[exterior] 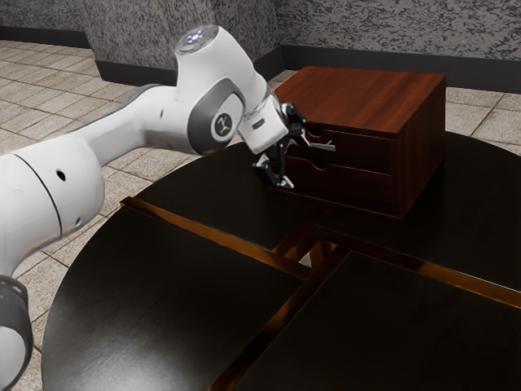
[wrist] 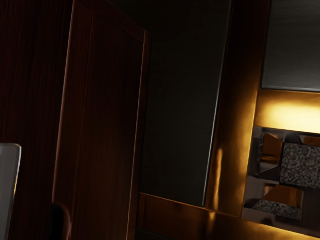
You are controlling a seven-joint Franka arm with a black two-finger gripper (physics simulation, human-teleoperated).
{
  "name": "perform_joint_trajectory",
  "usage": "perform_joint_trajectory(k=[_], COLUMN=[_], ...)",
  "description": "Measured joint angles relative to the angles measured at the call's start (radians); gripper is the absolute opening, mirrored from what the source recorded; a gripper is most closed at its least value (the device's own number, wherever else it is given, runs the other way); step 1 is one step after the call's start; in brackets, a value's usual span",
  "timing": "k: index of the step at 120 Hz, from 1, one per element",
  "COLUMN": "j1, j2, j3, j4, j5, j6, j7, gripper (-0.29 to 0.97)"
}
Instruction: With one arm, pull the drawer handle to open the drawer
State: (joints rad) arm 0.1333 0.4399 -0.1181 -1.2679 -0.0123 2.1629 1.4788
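A reddish-brown wooden cabinet (exterior: 366, 98) with two drawers stands on the dark round table (exterior: 187, 269) at the back. The upper drawer (exterior: 366, 151) carries a thin grey handle (exterior: 321, 147) that sticks out from its front. My black gripper (exterior: 275, 176) hangs at the end of the cabinet front nearest the exterior view's left, just beside and below that handle. Its fingers stand apart with nothing held between them. In the wrist view the drawer front (wrist: 100, 130) is close by, with a pale grey edge (wrist: 9, 190) next to it.
The table top is split into dark panels by lighter wooden strips (exterior: 301, 252) that cross near its middle. A tiled floor (exterior: 49, 90) and a grey wall (exterior: 391, 24) lie behind. My white arm (exterior: 122, 138) reaches over the table's edge at the exterior view's left.
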Motion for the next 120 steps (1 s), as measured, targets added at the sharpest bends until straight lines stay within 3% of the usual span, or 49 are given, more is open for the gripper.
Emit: perform_joint_trajectory(k=[120], j1=[-0.023], j2=[0.132], j3=[0.040], j4=[0.175], j5=[-0.003], j6=[-0.036], j7=[0.003], gripper=[0.68])
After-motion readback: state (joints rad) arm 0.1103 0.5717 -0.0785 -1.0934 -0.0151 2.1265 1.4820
